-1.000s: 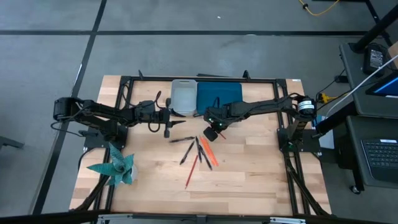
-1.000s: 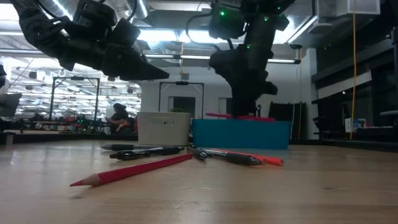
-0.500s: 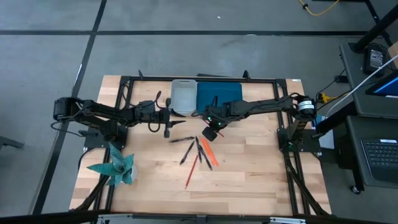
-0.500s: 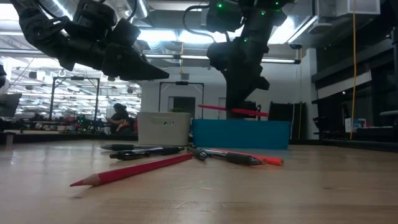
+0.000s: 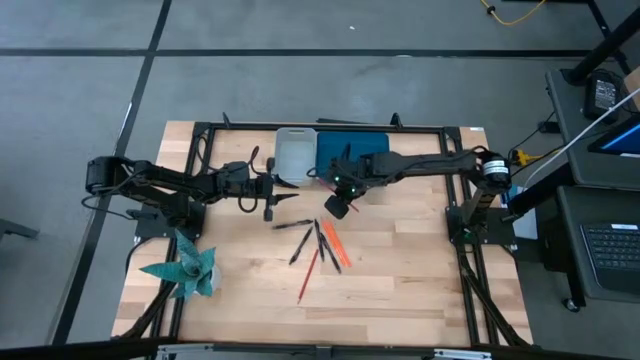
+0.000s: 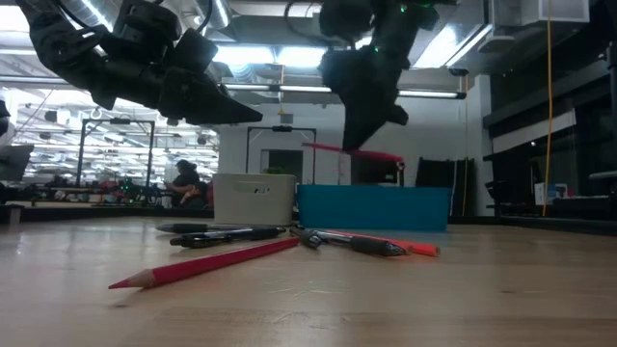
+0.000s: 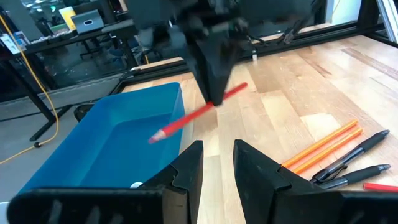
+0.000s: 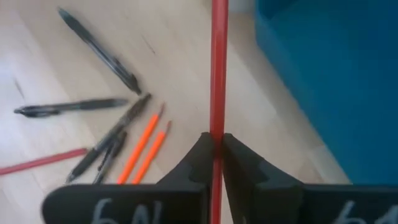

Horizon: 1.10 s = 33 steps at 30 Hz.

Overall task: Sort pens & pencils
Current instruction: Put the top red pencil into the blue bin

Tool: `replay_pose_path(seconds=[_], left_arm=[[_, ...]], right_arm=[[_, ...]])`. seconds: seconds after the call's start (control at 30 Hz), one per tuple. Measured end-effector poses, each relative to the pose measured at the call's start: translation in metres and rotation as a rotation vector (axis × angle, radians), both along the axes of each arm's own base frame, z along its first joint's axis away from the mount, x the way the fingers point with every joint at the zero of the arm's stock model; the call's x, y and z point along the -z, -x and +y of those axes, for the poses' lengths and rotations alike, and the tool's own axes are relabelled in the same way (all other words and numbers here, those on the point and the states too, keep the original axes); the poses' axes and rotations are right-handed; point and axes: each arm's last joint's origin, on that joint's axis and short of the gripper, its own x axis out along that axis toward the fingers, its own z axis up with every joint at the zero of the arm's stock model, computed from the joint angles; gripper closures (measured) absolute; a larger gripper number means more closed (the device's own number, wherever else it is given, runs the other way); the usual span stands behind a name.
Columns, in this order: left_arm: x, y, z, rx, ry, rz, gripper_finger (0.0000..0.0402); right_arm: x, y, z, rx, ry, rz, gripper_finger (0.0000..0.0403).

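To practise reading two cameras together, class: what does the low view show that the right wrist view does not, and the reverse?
Only the low view shows the white bin, the left gripper hanging open above the table, and a person in the room behind.

Only the right wrist view shows the two orange pencils lying side by side.

Both show the right gripper shut on the red pencil, the blue bin and black pens.

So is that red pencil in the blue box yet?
No: the right gripper holds the red pencil in the air above the table near the blue box.
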Motion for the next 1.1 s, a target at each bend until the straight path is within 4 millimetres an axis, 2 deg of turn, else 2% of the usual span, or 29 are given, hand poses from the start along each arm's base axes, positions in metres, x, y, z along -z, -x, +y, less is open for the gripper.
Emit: replay_pose_path(seconds=[0.17,0.33,0.67,0.83,1.1], left_arm=[[0.000,0.000,0.000,0.000,0.000,0.000,0.0319],[0.000,0.000,0.000,-0.001,-0.001,0.000,0.0319],[0.000,0.001,0.002,-0.027,-0.004,0.001,0.0319],[0.000,0.001,0.003,-0.031,-0.004,0.001,0.0319],[0.000,0.001,0.003,-0.032,-0.004,0.001,0.0319]], right_arm=[[-0.022,-0.003,-0.002,-0.039,0.081,0.000,0.0380],[-0.034,0.001,-0.004,-0.009,0.155,0.041,0.0376],[-0.064,0.021,-0.010,0.045,0.229,-0.008,0.0380],[-0.072,0.026,-0.012,0.061,0.272,-0.025,0.0378],[-0.073,0.028,-0.021,0.086,0.308,-0.013,0.0380]])
